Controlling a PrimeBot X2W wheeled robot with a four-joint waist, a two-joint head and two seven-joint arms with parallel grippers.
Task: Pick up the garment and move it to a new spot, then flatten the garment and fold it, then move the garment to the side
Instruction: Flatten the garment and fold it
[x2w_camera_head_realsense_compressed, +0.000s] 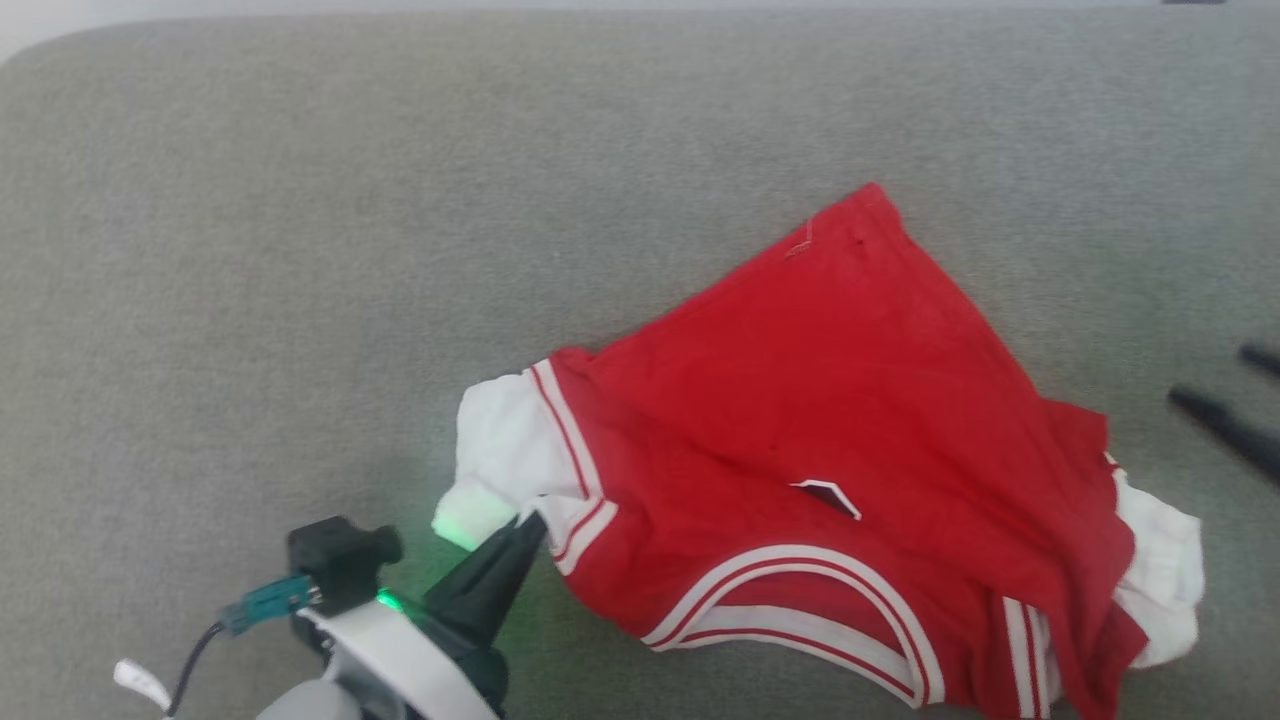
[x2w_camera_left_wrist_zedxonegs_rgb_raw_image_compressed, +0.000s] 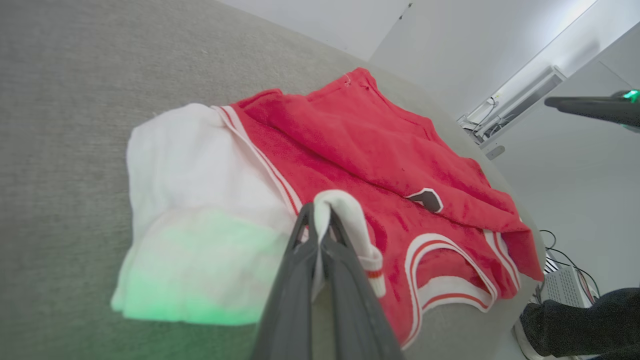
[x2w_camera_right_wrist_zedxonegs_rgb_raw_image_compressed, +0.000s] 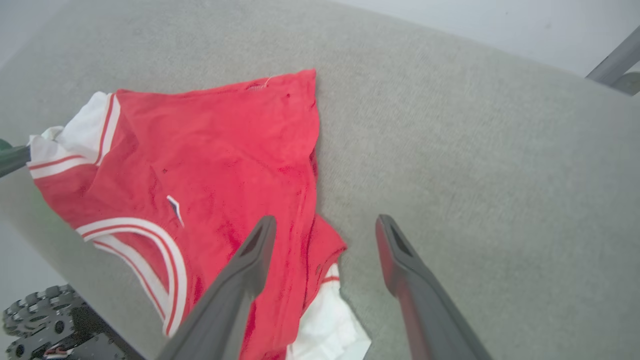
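The garment (x2w_camera_head_realsense_compressed: 840, 440), a red shirt with white sleeves and striped trim, lies rumpled and partly folded on the grey table (x2w_camera_head_realsense_compressed: 300, 250). My left gripper (x2w_camera_head_realsense_compressed: 530, 530) is shut on the white trim by its left sleeve; in the left wrist view the garment (x2w_camera_left_wrist_zedxonegs_rgb_raw_image_compressed: 360, 150) spreads ahead and the left gripper (x2w_camera_left_wrist_zedxonegs_rgb_raw_image_compressed: 317, 220) pinches a white cuff fold. My right gripper (x2w_camera_head_realsense_compressed: 1225, 390) hangs at the right edge, apart from the cloth. In the right wrist view the right gripper (x2w_camera_right_wrist_zedxonegs_rgb_raw_image_compressed: 325, 225) is open above the garment (x2w_camera_right_wrist_zedxonegs_rgb_raw_image_compressed: 210, 165), nothing between its fingers (x2w_camera_right_wrist_zedxonegs_rgb_raw_image_compressed: 255, 245).
The grey table's rounded near edge (x2w_camera_right_wrist_zedxonegs_rgb_raw_image_compressed: 90, 270) runs close under the shirt's collar side. A wheeled base (x2w_camera_right_wrist_zedxonegs_rgb_raw_image_compressed: 45, 325) shows below it. Cables and a pale box (x2w_camera_left_wrist_zedxonegs_rgb_raw_image_compressed: 565, 285) lie on the floor, beside a dark shoe and trouser leg of a person (x2w_camera_left_wrist_zedxonegs_rgb_raw_image_compressed: 575, 320).
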